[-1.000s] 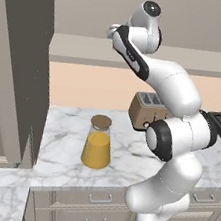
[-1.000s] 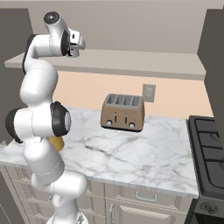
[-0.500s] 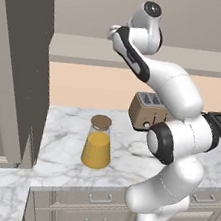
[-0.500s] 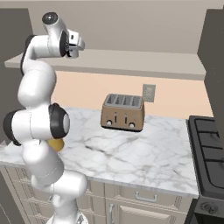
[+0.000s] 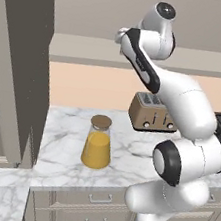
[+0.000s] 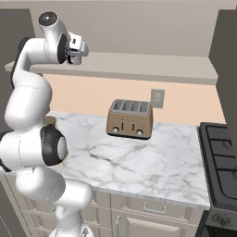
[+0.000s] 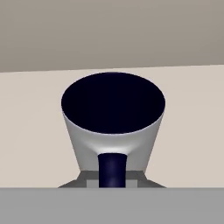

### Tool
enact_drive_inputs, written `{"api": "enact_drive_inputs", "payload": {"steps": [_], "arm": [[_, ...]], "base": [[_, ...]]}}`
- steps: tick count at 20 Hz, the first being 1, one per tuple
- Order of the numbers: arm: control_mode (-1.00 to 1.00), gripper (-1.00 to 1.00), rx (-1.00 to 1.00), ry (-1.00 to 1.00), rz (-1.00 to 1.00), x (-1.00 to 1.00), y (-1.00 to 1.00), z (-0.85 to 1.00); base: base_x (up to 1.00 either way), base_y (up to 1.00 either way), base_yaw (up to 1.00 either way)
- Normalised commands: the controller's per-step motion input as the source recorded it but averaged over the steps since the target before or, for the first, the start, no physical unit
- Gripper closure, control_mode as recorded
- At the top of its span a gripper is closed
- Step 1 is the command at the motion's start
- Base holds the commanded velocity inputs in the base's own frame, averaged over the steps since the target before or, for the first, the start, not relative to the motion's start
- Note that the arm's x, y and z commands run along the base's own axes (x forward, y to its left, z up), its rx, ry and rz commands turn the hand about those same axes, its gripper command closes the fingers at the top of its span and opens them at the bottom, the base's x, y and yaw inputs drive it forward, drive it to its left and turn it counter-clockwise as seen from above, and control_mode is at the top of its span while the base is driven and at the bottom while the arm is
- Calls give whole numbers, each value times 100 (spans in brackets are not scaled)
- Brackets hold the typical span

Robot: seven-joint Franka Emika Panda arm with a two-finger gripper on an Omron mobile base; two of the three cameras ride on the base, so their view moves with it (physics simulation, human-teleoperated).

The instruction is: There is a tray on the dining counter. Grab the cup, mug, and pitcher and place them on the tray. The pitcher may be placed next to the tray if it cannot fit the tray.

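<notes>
The mug (image 7: pixel 113 114) fills the hand view, its dark navy inside facing the camera, its wall pale and its navy handle at the bottom. My gripper (image 7: pixel 112 178) is shut on it down by the handle. In the right base view the gripper (image 6: pixel 77 47) is raised high, level with the upper shelf. The pitcher (image 5: pixel 97 143), a clear glass carafe of orange liquid with a brown cork lid, stands upright on the marble worktop, left of and below the arm. The tray, the dining counter and the cup are out of view.
A brown toaster (image 5: pixel 151 113) (image 6: pixel 131 119) stands at the back of the marble worktop (image 6: pixel 152 162) over beige drawers. A dark stove (image 6: pixel 222 152) borders the worktop on the right. A tall cabinet wall (image 5: pixel 35 70) rises at the left.
The raised hand has shifted slightly with the mug still in its grip. The pitcher and toaster have not moved.
</notes>
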Motion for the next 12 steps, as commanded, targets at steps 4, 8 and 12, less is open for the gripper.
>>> {"api": "enact_drive_inputs", "payload": {"steps": [4,8,12], "arm": [[-100,100,2,0,0,-87,-70,0],[-100,100,0,0,0,-99,-67,0],[-100,100,0,0,0,-93,-53,0]], "base": [[0,0,0],[0,0,0],[0,0,0]]}}
